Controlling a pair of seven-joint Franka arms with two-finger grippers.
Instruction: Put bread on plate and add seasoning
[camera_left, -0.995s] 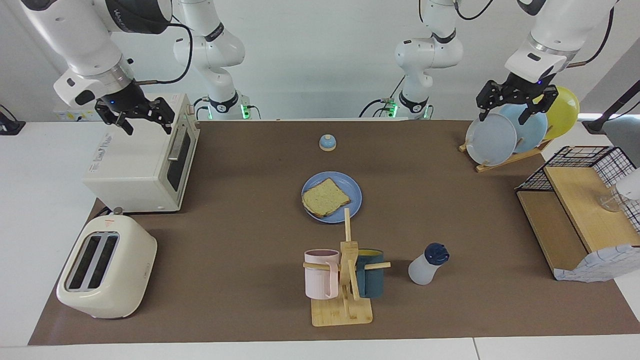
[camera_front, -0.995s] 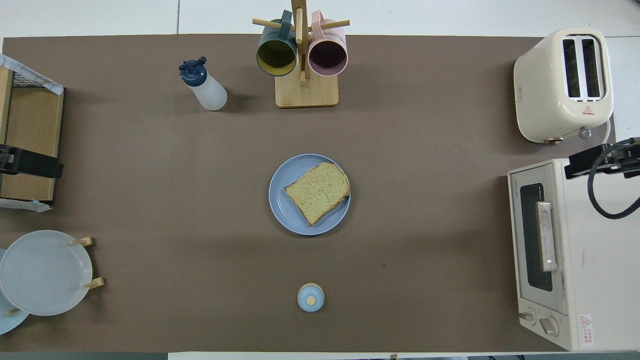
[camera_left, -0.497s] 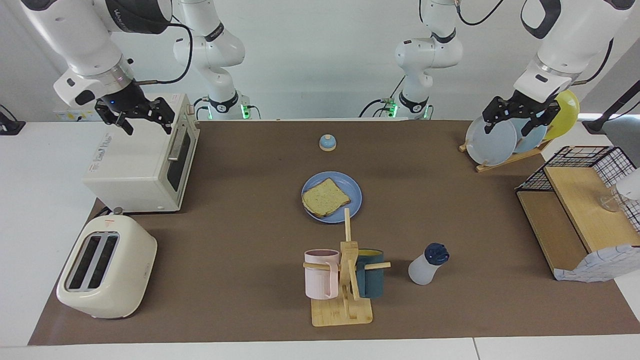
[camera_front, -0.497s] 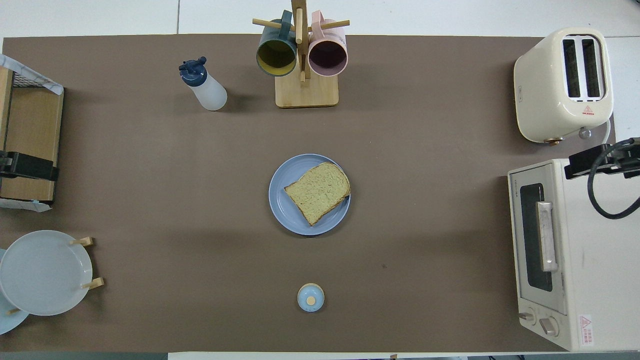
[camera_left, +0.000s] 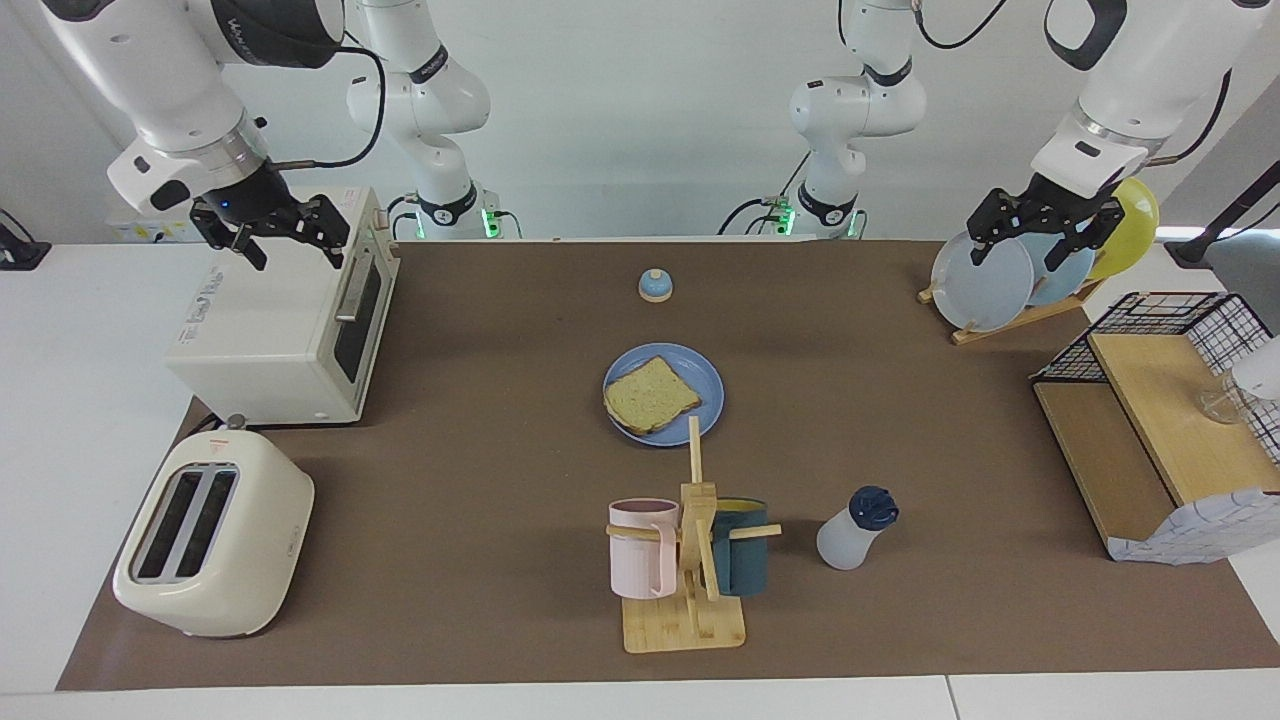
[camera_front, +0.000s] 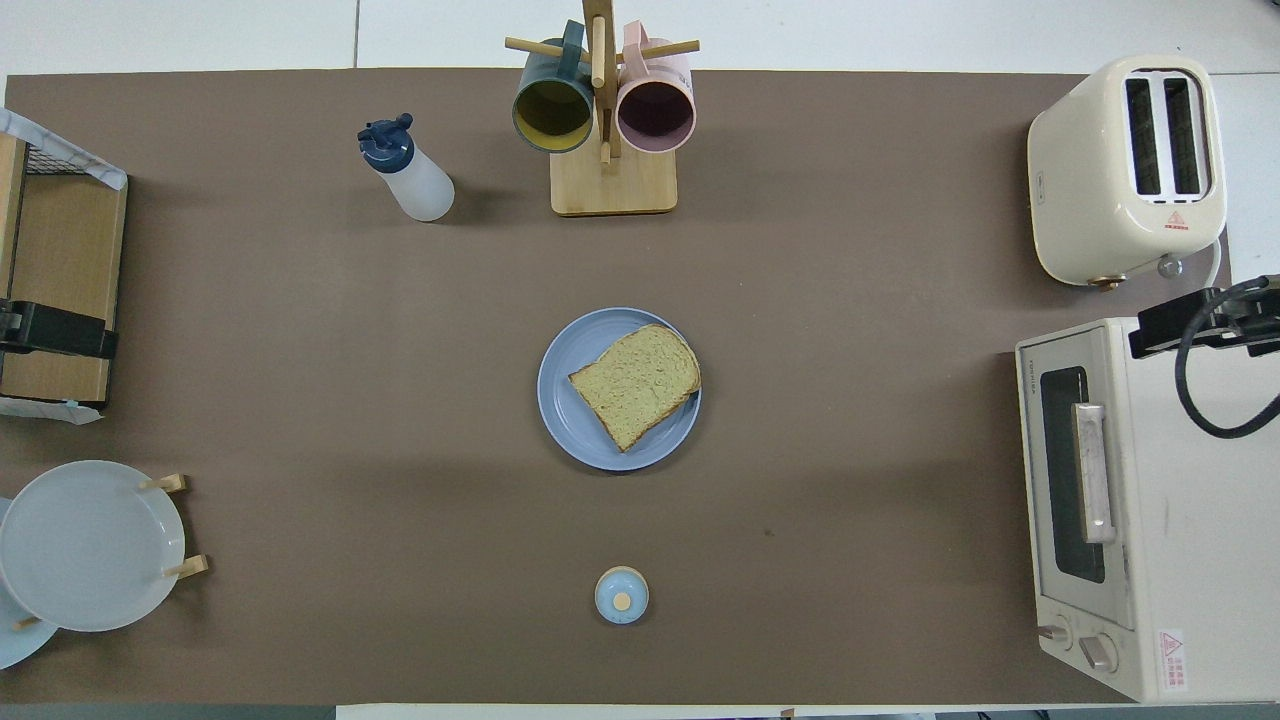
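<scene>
- Facing view: we see the bread (camera_left: 651, 394) lying flat on the plate (camera_left: 705, 384) at the middle of the worktop (camera_left: 480, 470).
- The seasoning (camera_left: 856, 527) stands upright, capped, farther from the robots than the plate and beside the mug rack (camera_left: 690, 560), toward the left arm's end.
- The mug rack carries a pink mug (camera_left: 641, 547) and a dark teal mug (camera_left: 741, 560).
- The left gripper (camera_left: 1036, 232) hangs by the wooden shelf basket; its jaws are spread wide, holding nothing.
- The right gripper (camera_left: 292, 246) hangs over the toaster oven (camera_left: 280, 330), jaws likewise wide apart and empty.
- Overhead view: we see the bread (camera_front: 637, 385) covering the half of the plate (camera_front: 570, 400) toward the right arm's end.
- Both mugs look empty inside; the toaster (camera_front: 1128, 165) slots look empty too.
- The bell (camera_front: 621, 595) sits nearer to the robots than the plate.
</scene>
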